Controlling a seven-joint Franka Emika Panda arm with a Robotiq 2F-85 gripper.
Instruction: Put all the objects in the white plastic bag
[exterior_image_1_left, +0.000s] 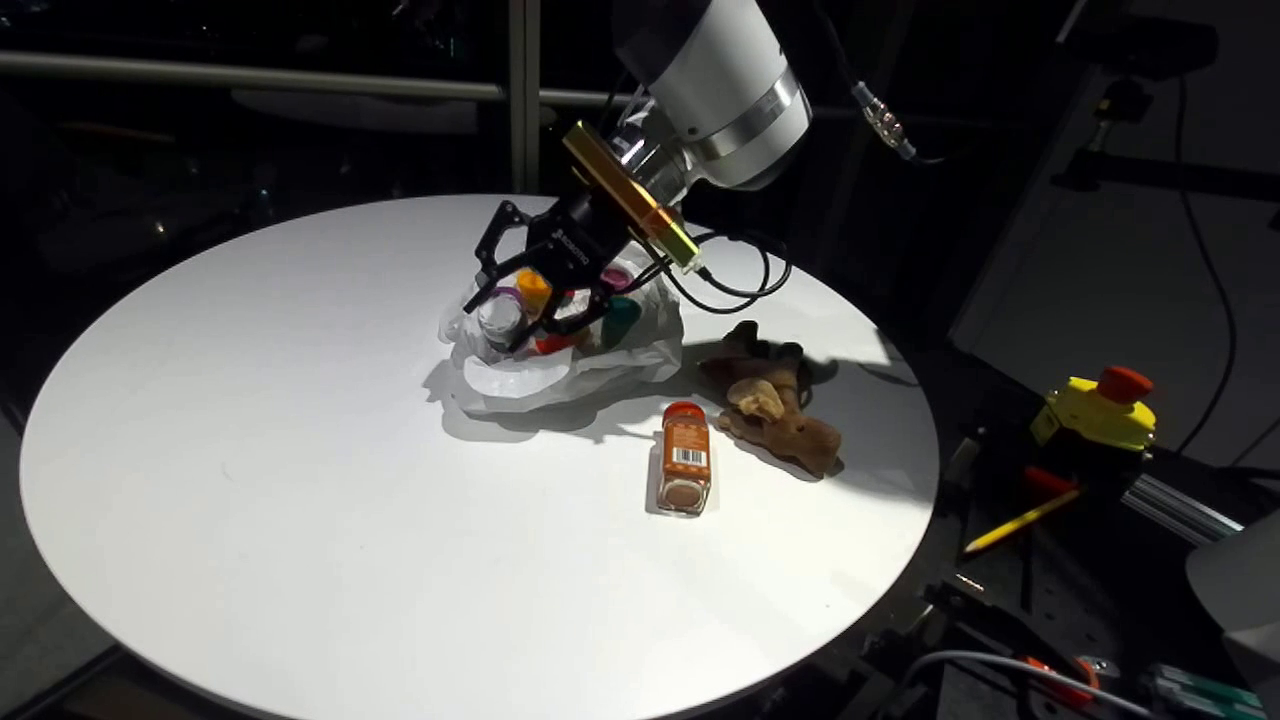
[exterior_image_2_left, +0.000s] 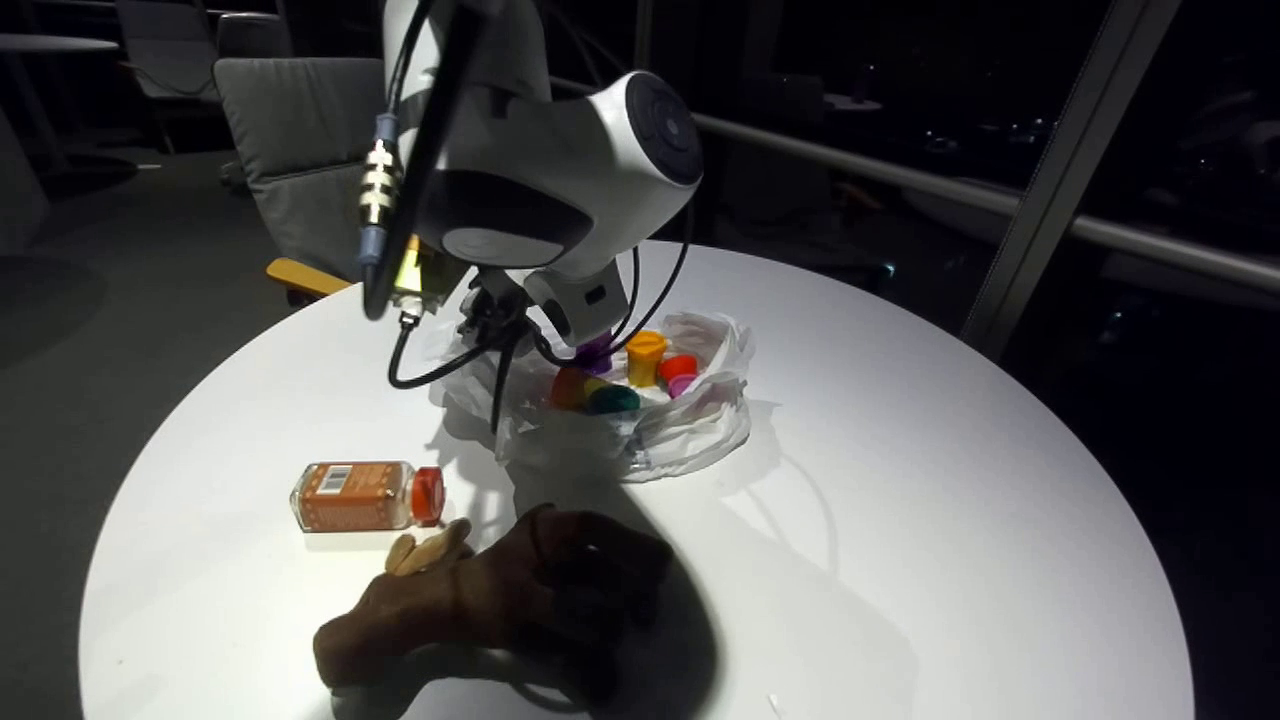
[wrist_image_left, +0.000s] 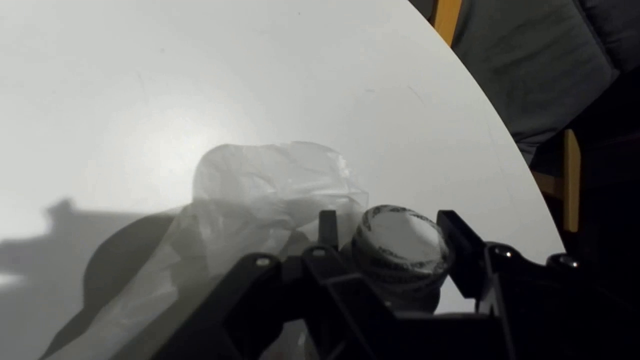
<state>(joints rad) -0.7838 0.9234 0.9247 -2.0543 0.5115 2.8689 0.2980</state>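
The white plastic bag (exterior_image_1_left: 520, 380) lies open on the round table, also in an exterior view (exterior_image_2_left: 690, 450) and the wrist view (wrist_image_left: 240, 200). It holds several colored tubs, including a yellow one (exterior_image_1_left: 533, 290) and one with a teal lid (exterior_image_1_left: 621, 318). My gripper (exterior_image_1_left: 491, 328) is over the bag's edge, fingers apart around a whitish tub (exterior_image_1_left: 502, 318). In the wrist view, the gripper (wrist_image_left: 387, 222) shows a gap between its left finger and the tub (wrist_image_left: 405, 235); the right finger is against or very near it. A spice jar (exterior_image_1_left: 685, 460) and a brown plush toy (exterior_image_1_left: 790, 430) lie outside the bag.
The spice jar (exterior_image_2_left: 355, 495) lies on its side near the plush toy (exterior_image_2_left: 480, 590), outside the arm's shadow. The white table (exterior_image_1_left: 300, 560) has a round edge. A grey chair (exterior_image_2_left: 300, 160) stands close behind it. A red and yellow stop button (exterior_image_1_left: 1100, 410) is beside the table.
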